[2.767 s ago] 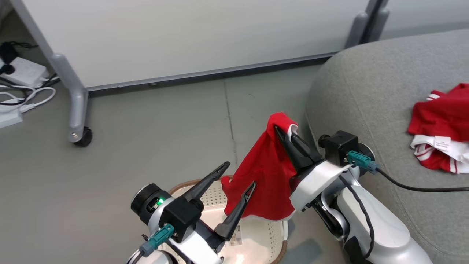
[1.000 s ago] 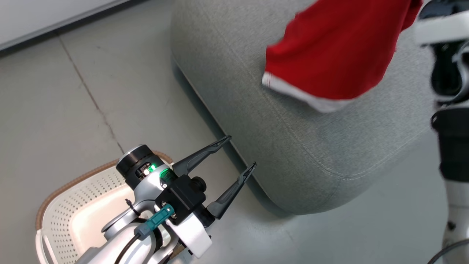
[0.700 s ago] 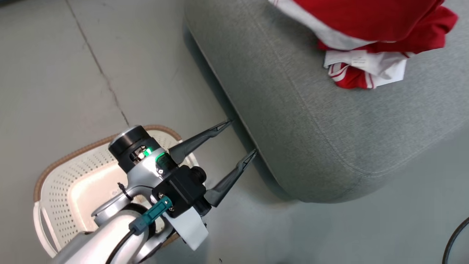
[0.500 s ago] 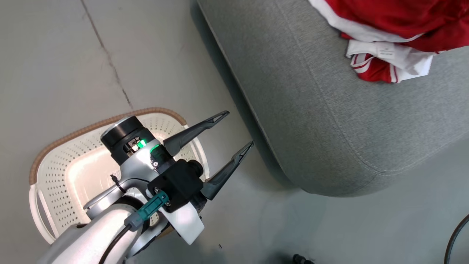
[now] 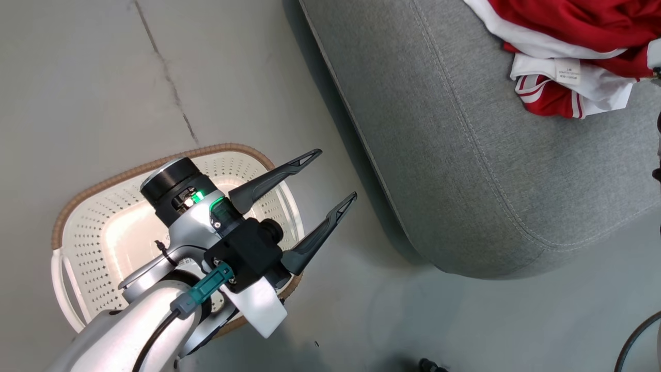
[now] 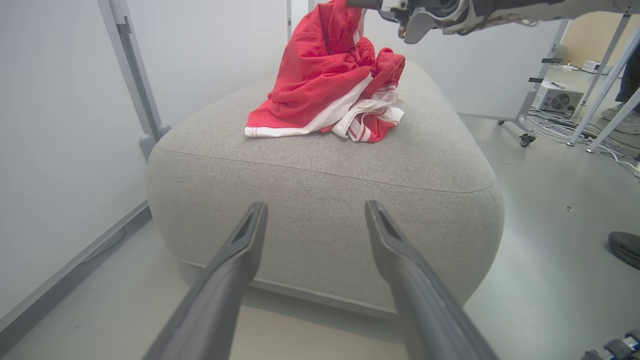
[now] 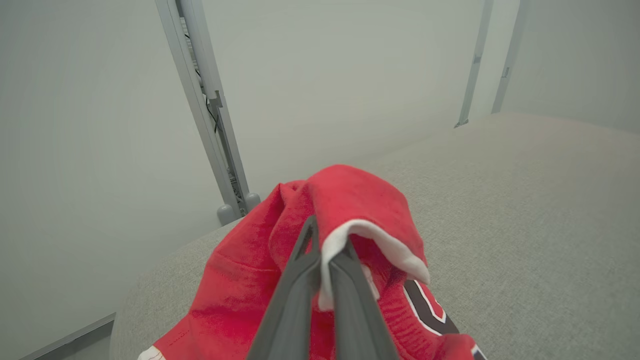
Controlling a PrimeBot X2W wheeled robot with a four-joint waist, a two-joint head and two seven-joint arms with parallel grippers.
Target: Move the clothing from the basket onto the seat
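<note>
My right gripper (image 7: 327,235) is clamped on a fold of the bright red, white-trimmed sports clothing (image 7: 360,200), whose lower part lies heaped on the large grey fabric sofa seat (image 5: 454,170). My left gripper (image 5: 335,174) hangs spread wide and empty by the cream perforated plastic basket with a brown rim (image 5: 103,178).

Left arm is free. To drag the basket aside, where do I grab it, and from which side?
Take the white side handle on the end of the basket nearest the sofa, coming down from above. It stands off the wall as a thin loop, so one finger should slip inside, and the left gripper, jaws open, hangs almost over it.
</note>
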